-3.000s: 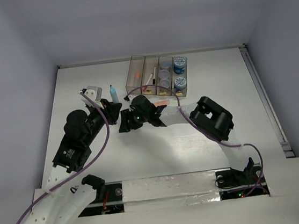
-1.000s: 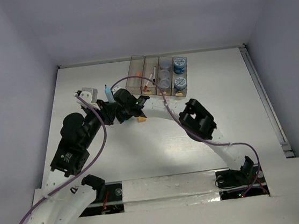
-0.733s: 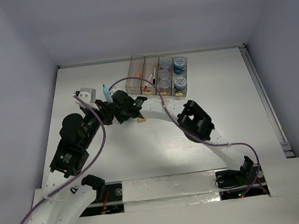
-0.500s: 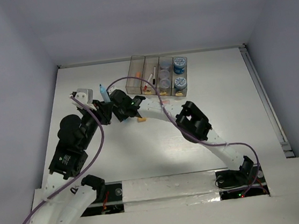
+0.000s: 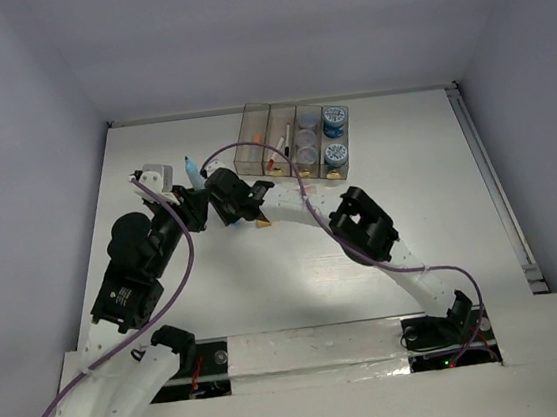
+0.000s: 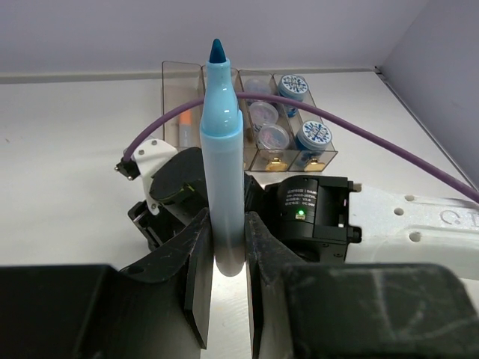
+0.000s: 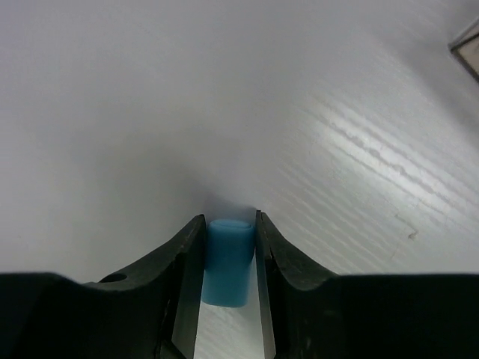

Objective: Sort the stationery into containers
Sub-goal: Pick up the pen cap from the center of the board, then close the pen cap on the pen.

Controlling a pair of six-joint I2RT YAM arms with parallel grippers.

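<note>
Left claw [image 6: 224, 232]: clenched on a light-blue barrel marker with a darker blue bare tip [image 6: 222, 149]. The marker is gripped at its lower barrel and is held clear of the white tabletop [image 5: 407, 184], tip pointed upward.

Right claw [image 7: 228, 247]: seen pressed down to the tabletop, with a short blue plastic cylinder [image 7: 227, 262] between its fingers. Both fingers are seen against the cylinder's sides, so it is recorded as grasped. The cylinder lies on its side on the surface.

In the top view both claws are found close together at the far left of centre, the right claw just right of the left claw.

A row of four joined translucent grey-brown plastic bins [image 5: 250, 153] is located at the far centre, just beyond the claws.
- Leftmost bin: a small orange item [image 5: 256, 137].
- Second bin: a thin red-and-white pen [image 5: 278, 150] and a thin black-and-white pen [image 5: 288, 132].
- Third bin: clear round jars [image 5: 306, 137].
- Rightmost bin: two blue-patterned round jars [image 5: 334, 117].

A small yellowish-orange piece [image 5: 262, 223] is noted loose on the tabletop, on the near side of the right arm, outside the bins
</note>
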